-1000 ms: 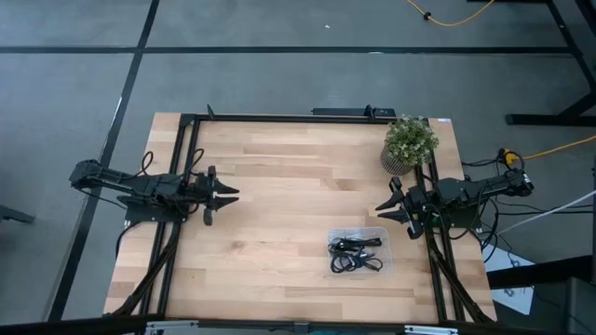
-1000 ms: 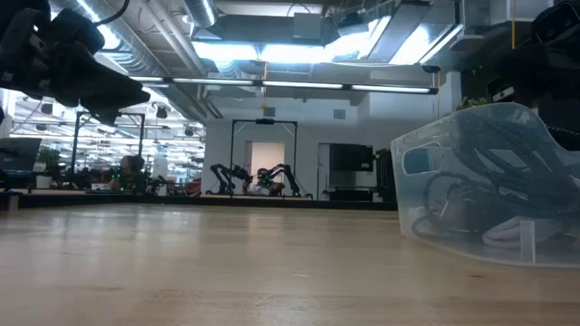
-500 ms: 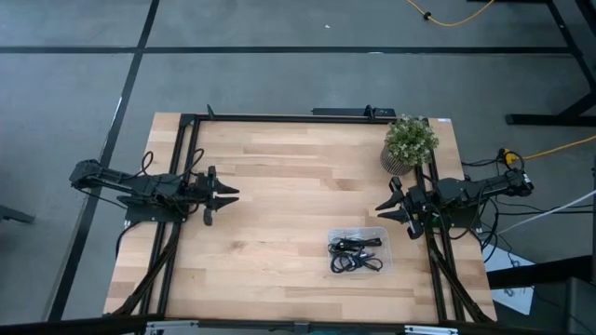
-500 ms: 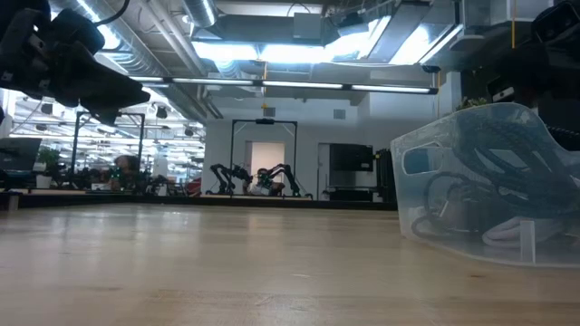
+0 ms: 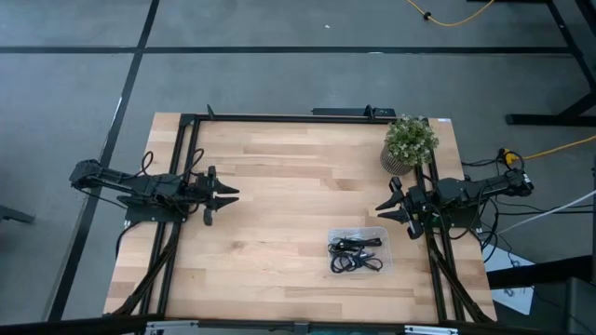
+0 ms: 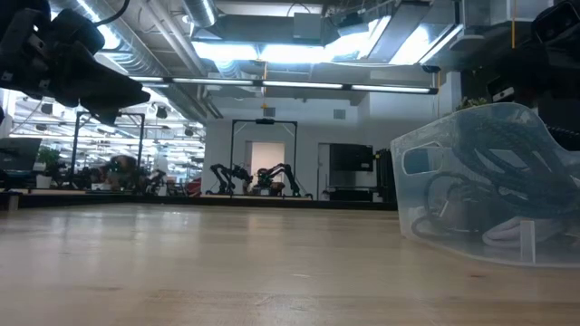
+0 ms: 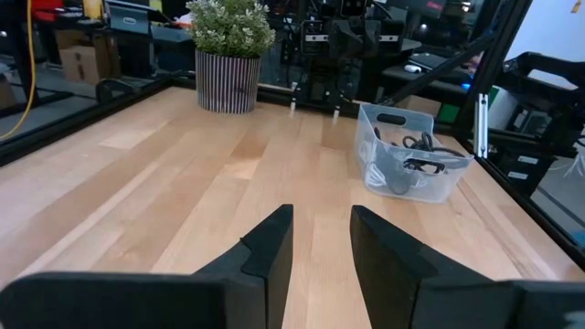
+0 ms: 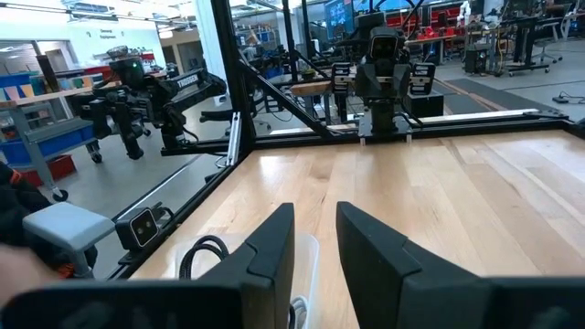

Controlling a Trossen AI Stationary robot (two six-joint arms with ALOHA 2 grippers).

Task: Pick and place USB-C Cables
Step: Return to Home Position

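The USB-C cables [image 5: 354, 253] lie as a loose black tangle inside a clear plastic bin [image 5: 375, 233] on the table's right near part. The low view shows dark and pale loops [image 6: 471, 204] through the bin's wall, and the left wrist view shows the bin [image 7: 411, 169] far ahead. My left gripper [image 5: 233, 194] hovers over the table's left side, narrowly open, well apart from the bin. My right gripper [image 5: 380, 209] hovers at the right edge, just beyond the bin's far right corner, also narrowly open. One black cable loop [image 8: 196, 256] shows below its fingers.
A potted plant [image 5: 410, 141] in a striped pot stands at the far right corner, close behind the right arm. A black metal frame [image 5: 279, 116] runs along the table's far, left and right edges. Bare wood [image 5: 289, 186] spreads between the two arms.
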